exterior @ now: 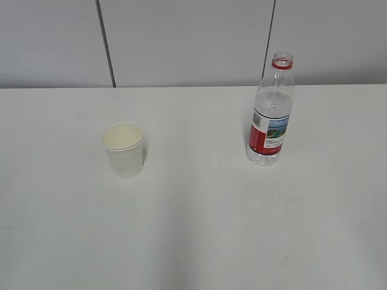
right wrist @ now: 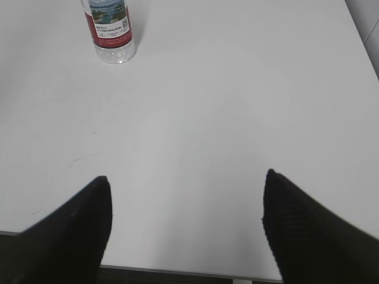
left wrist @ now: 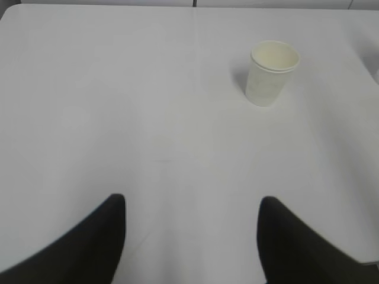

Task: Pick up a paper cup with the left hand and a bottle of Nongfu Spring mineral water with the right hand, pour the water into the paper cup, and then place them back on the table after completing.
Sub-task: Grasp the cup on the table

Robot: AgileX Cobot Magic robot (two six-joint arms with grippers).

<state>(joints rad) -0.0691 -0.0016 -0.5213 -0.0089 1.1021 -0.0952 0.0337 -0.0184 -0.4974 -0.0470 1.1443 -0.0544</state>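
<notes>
A white paper cup [exterior: 123, 149] stands upright and empty on the white table [exterior: 193, 229], left of centre; it also shows in the left wrist view [left wrist: 270, 72]. A clear Nongfu Spring bottle [exterior: 272, 115] with a red label and no cap stands upright at the right, holding water [exterior: 271, 104]; its lower part shows in the right wrist view [right wrist: 109, 31]. My left gripper [left wrist: 192, 204] is open and empty, well short of the cup. My right gripper [right wrist: 186, 183] is open and empty over the table's near edge, far from the bottle. Neither arm shows in the exterior view.
A grey panelled wall [exterior: 181, 36] runs behind the table's far edge. The table's near edge [right wrist: 177, 271] shows under the right gripper, and its right edge [right wrist: 361, 35] lies at the upper right of that view.
</notes>
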